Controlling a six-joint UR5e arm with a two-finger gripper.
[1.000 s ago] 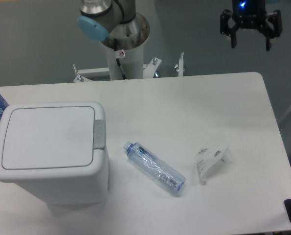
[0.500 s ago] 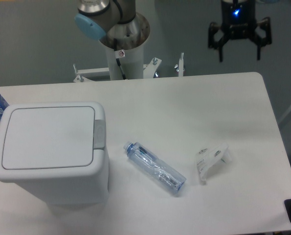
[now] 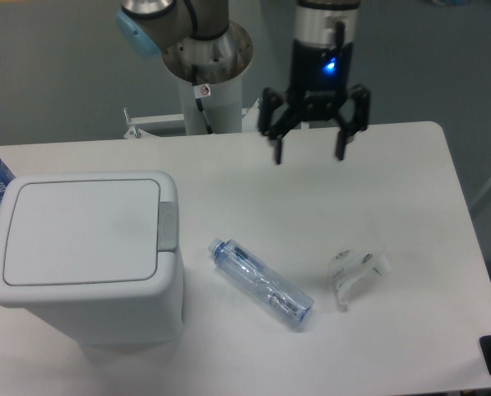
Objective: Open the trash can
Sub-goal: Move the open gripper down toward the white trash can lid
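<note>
Gripper (image 3: 309,153) jaws spread, empty, above table's far edge. Trash can (image 3: 84,252) at left, lid shut. Watch approach: you may miss grey tab (image 3: 169,225) or clip bottle (image 3: 262,283).

I see bare tabletop (image 3: 253,181) across the upper middle toward the trash can (image 3: 84,252) at left, while a bottle (image 3: 262,283) and crumpled plastic (image 3: 356,272) block the lower centre.

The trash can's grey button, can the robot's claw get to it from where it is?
Probably yes. The gripper hangs open above the table, and only bare tabletop lies between it and the grey button on the trash can. The bottle lies off that path.
</note>
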